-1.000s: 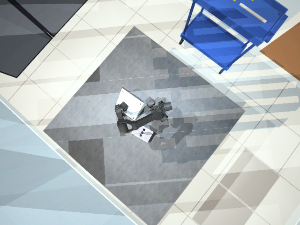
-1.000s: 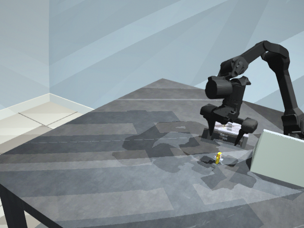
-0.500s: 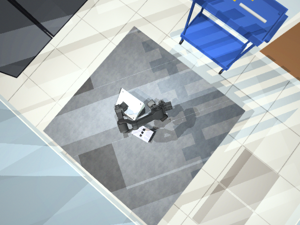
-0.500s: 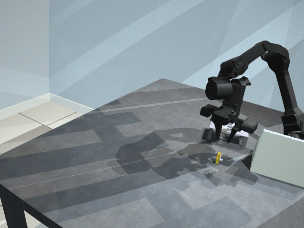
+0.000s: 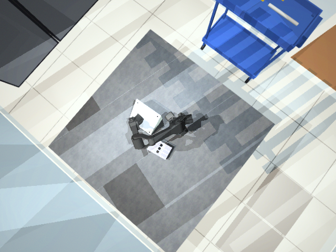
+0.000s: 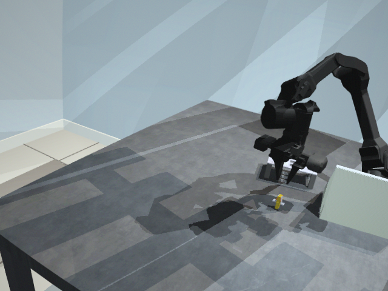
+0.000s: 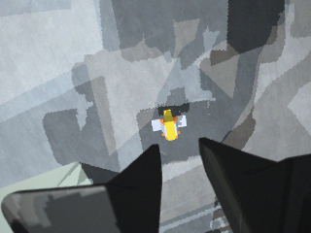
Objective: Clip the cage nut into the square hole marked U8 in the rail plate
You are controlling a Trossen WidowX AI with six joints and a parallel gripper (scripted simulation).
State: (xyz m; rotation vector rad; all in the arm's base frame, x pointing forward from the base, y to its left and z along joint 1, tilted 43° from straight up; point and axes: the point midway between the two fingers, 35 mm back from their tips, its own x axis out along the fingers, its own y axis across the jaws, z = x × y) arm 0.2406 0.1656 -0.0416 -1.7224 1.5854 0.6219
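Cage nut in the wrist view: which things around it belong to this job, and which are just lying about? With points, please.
For the job:
- cage nut [image 6: 278,202] [image 7: 170,129], on the table
- rail plate [image 5: 166,154]
- gripper [image 6: 282,182] [image 7: 179,148], above the nut, fingers apart

Apparently not:
- white-topped box [image 5: 148,115] [image 6: 354,200]
- blue cart [image 5: 238,51]
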